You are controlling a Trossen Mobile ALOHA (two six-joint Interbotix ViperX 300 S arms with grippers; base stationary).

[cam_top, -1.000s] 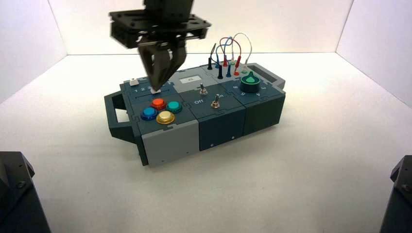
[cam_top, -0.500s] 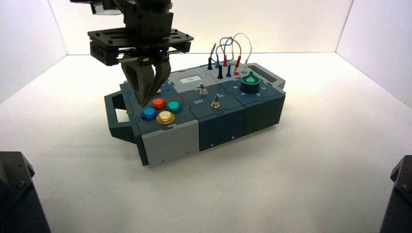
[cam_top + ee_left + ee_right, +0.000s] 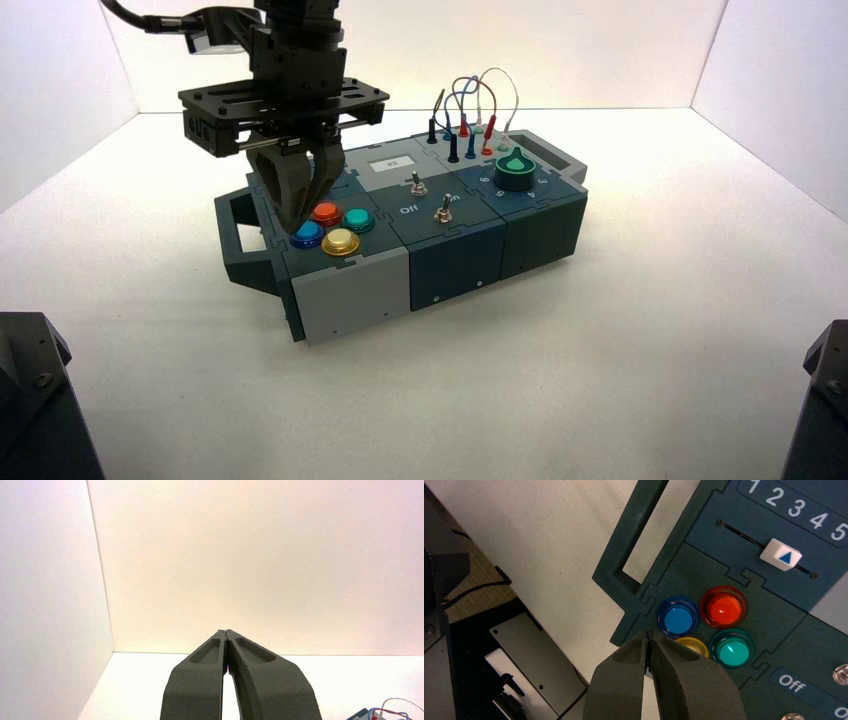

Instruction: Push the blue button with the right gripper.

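The blue button is a round dome at the front left corner of the box's button cluster. It shows plainly in the right wrist view. My right gripper is shut and points down, its tip just above the blue button's left edge. In the right wrist view, the right gripper's tip lies close beside the button; I cannot tell whether they touch. My left gripper is shut and empty, facing the back wall away from the box.
Red, teal and yellow buttons crowd the blue one. A slider handle sits behind them. Toggle switches, a green knob and plugged wires lie further right. The box handle juts out left.
My right gripper has moved from over the slider towards the front left and come down, so its tip now hangs at the blue button. The box has not moved.
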